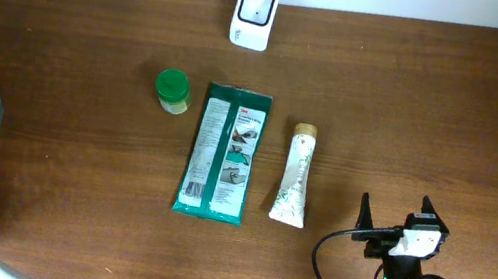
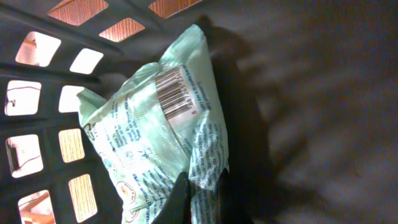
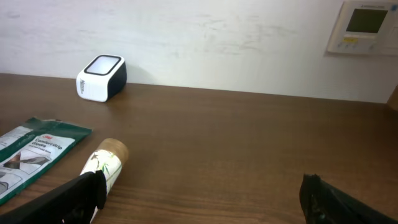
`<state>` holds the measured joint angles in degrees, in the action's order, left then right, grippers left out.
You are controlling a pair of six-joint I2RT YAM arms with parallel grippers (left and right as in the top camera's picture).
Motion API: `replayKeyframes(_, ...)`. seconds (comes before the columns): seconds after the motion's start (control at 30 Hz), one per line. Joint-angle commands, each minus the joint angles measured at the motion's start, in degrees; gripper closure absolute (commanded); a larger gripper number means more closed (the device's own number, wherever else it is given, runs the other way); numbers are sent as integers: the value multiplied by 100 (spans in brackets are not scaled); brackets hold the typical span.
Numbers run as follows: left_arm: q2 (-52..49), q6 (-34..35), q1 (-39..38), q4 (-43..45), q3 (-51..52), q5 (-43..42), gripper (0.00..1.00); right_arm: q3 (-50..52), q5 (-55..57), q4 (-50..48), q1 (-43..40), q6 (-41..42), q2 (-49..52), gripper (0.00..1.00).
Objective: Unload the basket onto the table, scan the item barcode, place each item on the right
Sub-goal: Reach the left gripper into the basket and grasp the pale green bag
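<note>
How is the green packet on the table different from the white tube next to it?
The green packet is dark green, flat and rectangular; the white tube is pale with a leafy print and a tan cap. The packet is longer and wider than the tube. Both lie flat on the wooden table, side by side without touching.

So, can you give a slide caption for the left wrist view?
Left gripper shut on a pale green pouch, barcode visible, inside the dark basket.
</note>
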<state>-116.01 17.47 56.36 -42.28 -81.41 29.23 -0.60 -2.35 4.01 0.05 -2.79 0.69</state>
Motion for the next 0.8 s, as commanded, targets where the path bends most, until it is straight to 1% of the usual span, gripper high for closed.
replayKeyframes(0.0, -330, 87, 79, -44, 105, -625, 100, 28, 26, 28, 31, 2, -33, 2)
replayKeyframes(0.2, 15, 81, 63, -258, -323, -1360, 100, 28, 26, 28, 31, 2, -33, 2)
replayKeyframes(0.33, 496, 63, 63, -214, -345, -1950, 100, 28, 26, 28, 31, 2, -33, 2)
replayKeyframes(0.43, 612, 57, 52, -258, -345, -2358, 100, 28, 26, 28, 31, 2, -33, 2)
replayKeyframes(0.47, 612, -48, 13, -278, -345, -2487, 100, 28, 26, 28, 31, 2, -33, 2)
replayKeyframes(0.6, 612, -133, -232, -295, -345, -2542, 100, 28, 26, 28, 31, 2, -33, 2)
replayKeyframes(0.7, 621, -334, -424, -278, -345, -2505, 100, 28, 26, 28, 31, 2, -33, 2)
replayKeyframes(0.77, 621, -348, -455, -284, -345, -2065, 100, 28, 26, 28, 31, 2, -33, 2)
